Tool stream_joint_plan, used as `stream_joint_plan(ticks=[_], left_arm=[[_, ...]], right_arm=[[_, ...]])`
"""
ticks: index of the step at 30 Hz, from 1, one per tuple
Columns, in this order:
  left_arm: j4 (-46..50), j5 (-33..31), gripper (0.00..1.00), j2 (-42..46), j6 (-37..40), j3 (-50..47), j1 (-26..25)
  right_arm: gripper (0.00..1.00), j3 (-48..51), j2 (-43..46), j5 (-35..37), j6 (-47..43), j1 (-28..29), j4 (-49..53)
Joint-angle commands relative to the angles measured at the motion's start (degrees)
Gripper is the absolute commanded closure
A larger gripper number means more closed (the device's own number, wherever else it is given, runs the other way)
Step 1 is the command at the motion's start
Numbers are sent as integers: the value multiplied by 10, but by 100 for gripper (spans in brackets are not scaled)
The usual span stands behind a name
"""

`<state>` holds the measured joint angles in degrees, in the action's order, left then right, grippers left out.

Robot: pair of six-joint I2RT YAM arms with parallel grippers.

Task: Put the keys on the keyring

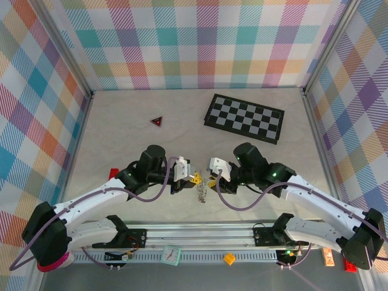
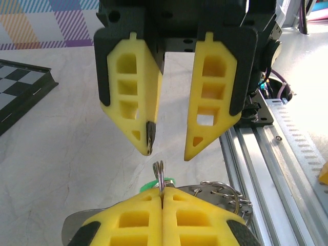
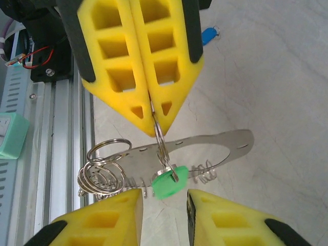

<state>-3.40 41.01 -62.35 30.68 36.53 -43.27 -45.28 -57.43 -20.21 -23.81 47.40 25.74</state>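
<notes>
While the left gripper [image 3: 154, 125] clenches its honeycombed yellow wedges on a thin wire loop [image 3: 160, 141], the green key [image 3: 165, 187] dangles at its 6 o'clock over the flat, silvery keyring [image 3: 225, 146]. The right gripper [image 2: 168, 152] gapes, released. The glossy blue key [image 3: 208, 35] lies at 1 o'clock on the marbled table [image 3: 266, 77].

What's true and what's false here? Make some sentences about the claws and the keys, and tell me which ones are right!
1. The left claw is shut on a small metal ring. True.
2. The green key lies on the chessboard. False: it hangs from that ring, just below the left claw.
3. The right claw is open. True.
4. The blue key is held in the right claw. False: it lies on the table, apart from both claws.
</notes>
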Motion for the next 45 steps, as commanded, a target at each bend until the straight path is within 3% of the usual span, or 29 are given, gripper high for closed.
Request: stream_joint_plan(ticks=[1, 18, 31, 37, 41, 45], left_arm=[[-40, 19, 100, 14, -5, -8, -2], [-40, 22, 100, 14, -3, -9, -2], [-42, 26, 100, 14, -1, -8, -2], [-48, 29, 100, 12, -3, -7, -2], [-46, 27, 100, 12, -3, -8, -3], [-44, 23, 100, 15, -1, -12, -3]], right_arm=[[71, 6, -5, -22, 13, -2, -30], [74, 8, -7, -17, -28, -2, -48], [96, 6, -24, -39, -36, -1, -42], [100, 7, -44, -55, -28, -1, -56], [97, 8, -37, -51, -19, -1, -67], [82, 23, -8, -10, -7, -2, -75]])
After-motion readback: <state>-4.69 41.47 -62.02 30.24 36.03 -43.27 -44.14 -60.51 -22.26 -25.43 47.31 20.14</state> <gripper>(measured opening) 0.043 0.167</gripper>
